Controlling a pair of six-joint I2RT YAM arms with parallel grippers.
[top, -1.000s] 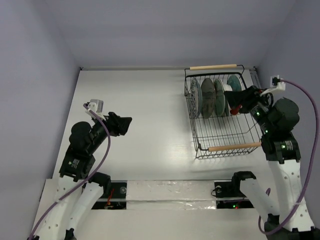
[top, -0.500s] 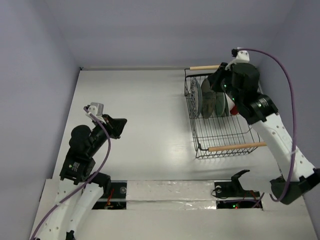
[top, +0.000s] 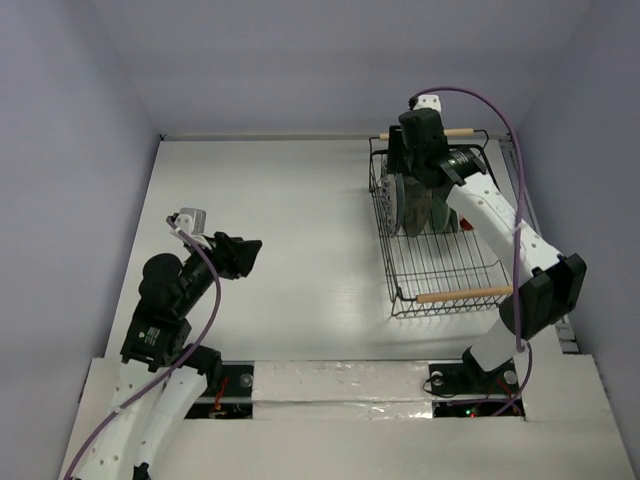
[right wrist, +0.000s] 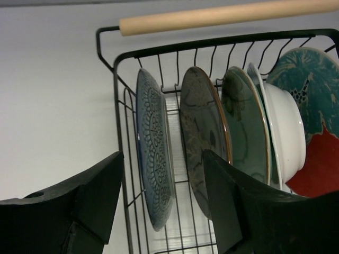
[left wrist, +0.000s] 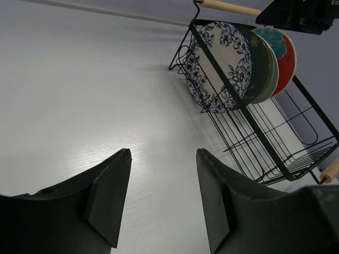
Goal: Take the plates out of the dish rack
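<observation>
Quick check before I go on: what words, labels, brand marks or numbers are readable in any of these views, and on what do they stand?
None: no word, number, brand or sign can be read in any view.
The plates carry only floral and lace-like patterns, no lettering.
The dish rack and its wooden handles are unmarked.
Any marking on the right arm or left arm is too small to read.

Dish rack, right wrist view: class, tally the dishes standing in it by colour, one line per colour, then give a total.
blue-patterned plate: 1
dark grey plate: 1
green plate: 1
white dish: 1
red and teal plate: 1
Total in the dish rack: 5
</observation>
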